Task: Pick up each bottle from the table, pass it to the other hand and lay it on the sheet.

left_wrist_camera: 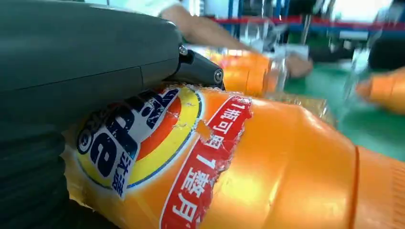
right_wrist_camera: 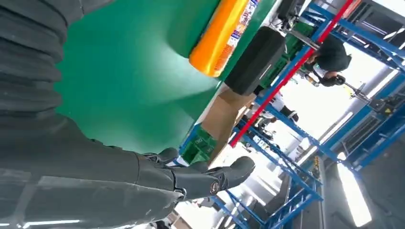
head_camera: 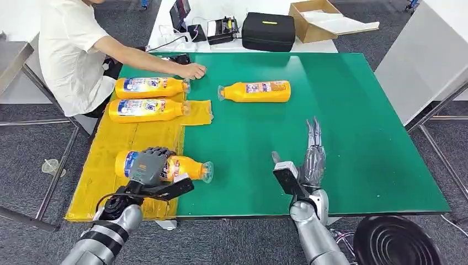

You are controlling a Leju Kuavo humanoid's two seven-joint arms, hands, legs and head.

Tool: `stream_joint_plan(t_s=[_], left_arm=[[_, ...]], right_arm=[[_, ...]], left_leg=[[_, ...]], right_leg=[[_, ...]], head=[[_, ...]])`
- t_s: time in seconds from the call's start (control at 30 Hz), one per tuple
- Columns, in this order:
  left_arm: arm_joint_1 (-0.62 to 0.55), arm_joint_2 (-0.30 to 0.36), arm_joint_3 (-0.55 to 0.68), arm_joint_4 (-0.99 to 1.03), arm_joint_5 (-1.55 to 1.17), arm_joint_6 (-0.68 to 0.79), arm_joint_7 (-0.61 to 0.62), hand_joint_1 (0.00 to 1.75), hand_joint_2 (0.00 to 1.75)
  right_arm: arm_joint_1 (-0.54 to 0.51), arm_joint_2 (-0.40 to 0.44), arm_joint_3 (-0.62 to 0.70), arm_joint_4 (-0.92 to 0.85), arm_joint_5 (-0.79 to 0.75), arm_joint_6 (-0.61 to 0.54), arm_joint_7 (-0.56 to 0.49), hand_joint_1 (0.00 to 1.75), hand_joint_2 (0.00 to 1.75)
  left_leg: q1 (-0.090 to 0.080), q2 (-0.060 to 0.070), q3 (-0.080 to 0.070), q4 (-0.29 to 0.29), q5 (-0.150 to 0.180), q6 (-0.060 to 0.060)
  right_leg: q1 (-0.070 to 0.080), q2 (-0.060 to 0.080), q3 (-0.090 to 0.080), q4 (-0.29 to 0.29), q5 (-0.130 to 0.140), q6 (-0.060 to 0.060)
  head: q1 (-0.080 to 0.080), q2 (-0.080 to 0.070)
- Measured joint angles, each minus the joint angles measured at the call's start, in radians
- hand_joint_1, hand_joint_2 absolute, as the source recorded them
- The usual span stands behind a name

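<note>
Two orange bottles (head_camera: 149,87) (head_camera: 146,110) lie side by side on the yellow sheet (head_camera: 105,165) at the table's left. A third orange bottle (head_camera: 187,167) lies at the sheet's right edge, its cap end over the green mat. My left hand (head_camera: 148,164) wraps over its label from above; up close the thumb (left_wrist_camera: 71,71) lies on the bottle (left_wrist_camera: 267,162). A fourth bottle (head_camera: 255,91) lies alone on the green mat (head_camera: 342,121); it is also in the right wrist view (right_wrist_camera: 222,36). My right hand (head_camera: 312,154) hovers near the front edge, fingers (right_wrist_camera: 210,176) straight and holding nothing.
A person (head_camera: 72,49) sits at the far left corner, one hand (head_camera: 193,70) resting on the table by the upper bottle's cap. Behind the mat stand a black case (head_camera: 268,31), a cardboard box (head_camera: 314,19) and small devices (head_camera: 222,28). A black round object (head_camera: 394,240) sits on the floor at front right.
</note>
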Motion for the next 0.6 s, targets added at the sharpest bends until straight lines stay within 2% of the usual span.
stream_joint_plan(t_s=[0.03, 0.1, 0.2, 0.47, 0.5, 0.6], left_arm=[[-0.008, -0.001, 0.0, 0.016, -0.002, -0.006, -0.003, 0.07, 1.75], [-0.027, -0.003, 0.0, 0.051, -0.002, -0.031, -0.014, 0.0, 1.75], [-0.062, -0.014, 0.0, 0.118, 0.034, -0.119, -0.06, 0.0, 1.75], [-0.132, -0.032, -0.005, 0.202, 0.069, -0.211, -0.092, 0.0, 1.75], [-0.136, -0.032, -0.006, 0.205, 0.076, -0.222, -0.097, 0.0, 0.0], [-0.147, -0.031, -0.008, 0.21, 0.106, -0.27, -0.128, 0.0, 0.0]], right_arm=[[-0.002, 0.001, 0.0, 0.005, 0.004, 0.0, 0.002, 0.0, 1.75], [-0.009, 0.002, 0.003, 0.016, 0.028, 0.0, 0.01, 0.0, 1.75], [-0.034, 0.002, 0.024, 0.062, 0.052, 0.003, 0.008, 0.0, 1.75], [-0.064, 0.006, 0.057, 0.153, 0.027, 0.013, -0.015, 0.0, 1.75], [-0.067, 0.006, 0.06, 0.16, 0.027, 0.014, -0.016, 0.0, 1.75], [-0.081, -0.001, 0.067, 0.191, 0.052, 0.014, -0.009, 0.0, 1.75]], left_leg=[[0.0, 0.0, 0.0, 0.0, 0.0, 0.0], [0.0, 0.0, 0.0, 0.0, 0.0, 0.0], [0.0, 0.0, 0.0, 0.0, 0.0, 0.0], [0.0, -0.001, 0.0, 0.0, 0.0, 0.0], [0.0, -0.001, 0.001, 0.0, 0.0, 0.0], [0.0, -0.001, 0.001, 0.0, 0.0, 0.0]], right_leg=[[0.0, 0.0, 0.0, 0.0, 0.0, 0.0], [0.0, 0.0, 0.0, 0.0, 0.0, 0.0], [0.0, 0.0, 0.0, 0.0, 0.0, 0.0], [0.0, -0.001, 0.001, 0.0, 0.0, 0.0], [0.0, -0.001, 0.001, 0.0, 0.0, 0.0], [0.0, -0.001, 0.002, 0.0, 0.0, 0.0]], head=[[0.0, 0.0], [0.0, 0.0], [0.0, 0.0], [0.0, 0.0], [0.0, 0.0], [0.0, 0.0]])
